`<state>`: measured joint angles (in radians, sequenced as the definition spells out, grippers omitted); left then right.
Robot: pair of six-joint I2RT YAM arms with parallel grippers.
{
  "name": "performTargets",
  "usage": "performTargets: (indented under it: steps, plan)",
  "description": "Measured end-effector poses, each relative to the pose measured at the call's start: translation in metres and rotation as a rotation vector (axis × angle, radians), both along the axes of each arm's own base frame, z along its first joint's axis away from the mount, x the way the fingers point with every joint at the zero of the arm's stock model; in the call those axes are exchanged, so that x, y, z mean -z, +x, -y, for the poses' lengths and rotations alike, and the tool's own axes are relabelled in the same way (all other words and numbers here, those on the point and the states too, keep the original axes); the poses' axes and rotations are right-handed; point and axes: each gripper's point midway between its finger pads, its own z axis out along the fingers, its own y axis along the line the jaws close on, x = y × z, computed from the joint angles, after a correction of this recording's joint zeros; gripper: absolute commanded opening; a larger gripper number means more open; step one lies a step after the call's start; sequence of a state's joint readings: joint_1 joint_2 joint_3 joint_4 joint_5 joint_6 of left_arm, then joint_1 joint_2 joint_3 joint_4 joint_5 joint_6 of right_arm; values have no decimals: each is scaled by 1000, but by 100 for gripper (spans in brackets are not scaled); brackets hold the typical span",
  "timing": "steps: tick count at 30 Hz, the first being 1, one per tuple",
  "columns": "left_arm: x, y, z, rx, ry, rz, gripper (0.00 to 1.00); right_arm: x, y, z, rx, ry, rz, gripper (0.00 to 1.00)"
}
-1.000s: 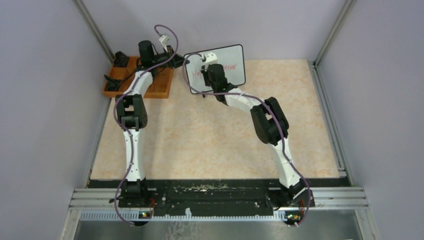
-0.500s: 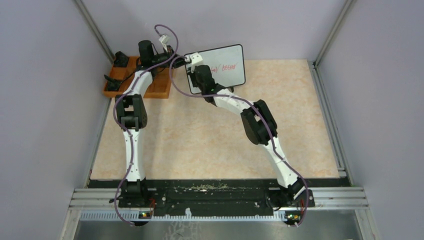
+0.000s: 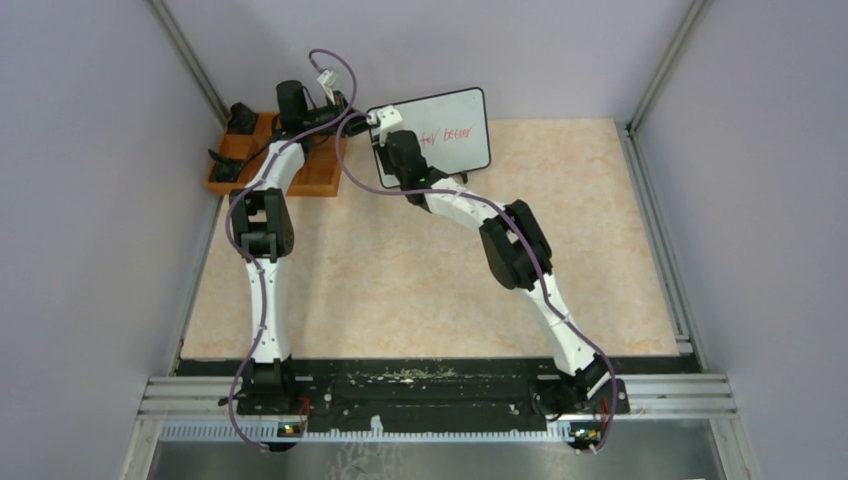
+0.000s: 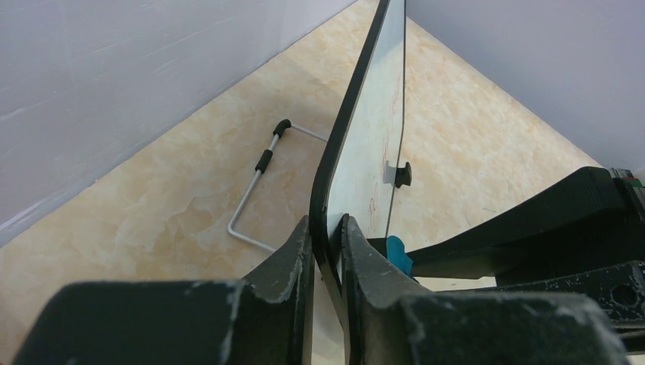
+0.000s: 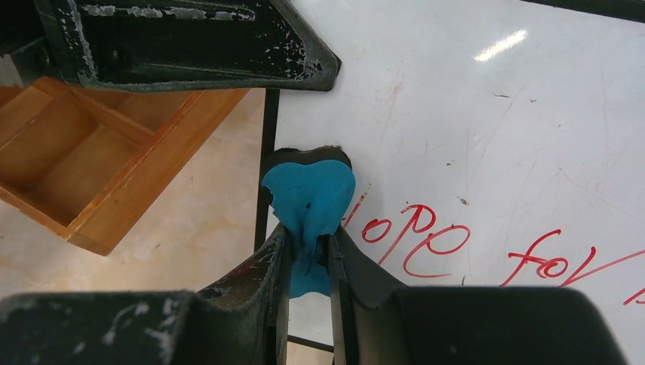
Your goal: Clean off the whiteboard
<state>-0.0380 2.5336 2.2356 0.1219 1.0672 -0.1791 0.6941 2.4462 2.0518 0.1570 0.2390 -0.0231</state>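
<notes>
The whiteboard [image 3: 455, 125] stands upright at the back of the table with red handwriting on it. My left gripper [image 3: 355, 118] is shut on its left edge; in the left wrist view the jaws [image 4: 327, 236] clamp the black frame of the board [image 4: 373, 137]. My right gripper [image 3: 393, 135] is shut on a blue eraser [image 5: 310, 194] and holds it against the board [image 5: 471, 122] at its left edge, just left of the red word "hope" [image 5: 414, 236]. In the right wrist view the right gripper [image 5: 308, 243] sits low, and the left gripper's finger [image 5: 190, 46] shows above.
An orange wooden compartment tray [image 3: 245, 160] lies at the back left, close beside the board's left edge [image 5: 91, 152]. A bent wire stand [image 4: 255, 179] lies on the table behind the board. Grey walls close in the back and sides.
My right gripper with the blue eraser has moved left across the board, from near its middle to its left edge. The red words to the right show again. The left arm has not moved.
</notes>
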Motion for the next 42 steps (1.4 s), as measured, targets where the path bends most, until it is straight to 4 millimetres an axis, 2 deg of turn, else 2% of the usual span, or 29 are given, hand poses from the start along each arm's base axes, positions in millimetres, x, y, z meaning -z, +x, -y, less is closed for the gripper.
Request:
performTargets:
  steps: [8,15,25,31,37,42]
  plan:
    - [2,0,0,-5,7,-2,0,3,4,6,9,24,9,0]
    - [2,1,0,-12,9,-5,0,2,12,32,38,36,-1,0]
    - [2,1,1,-10,13,-2,0,-7,31,80,114,26,9,0]
    - [2,0,1,-9,17,-4,0,-10,50,128,199,7,19,0]
    - [0,-1,1,-6,23,1,0,-6,61,166,263,-13,17,0]
    - [-1,-2,1,-4,26,-2,0,-4,64,182,291,-33,22,0]
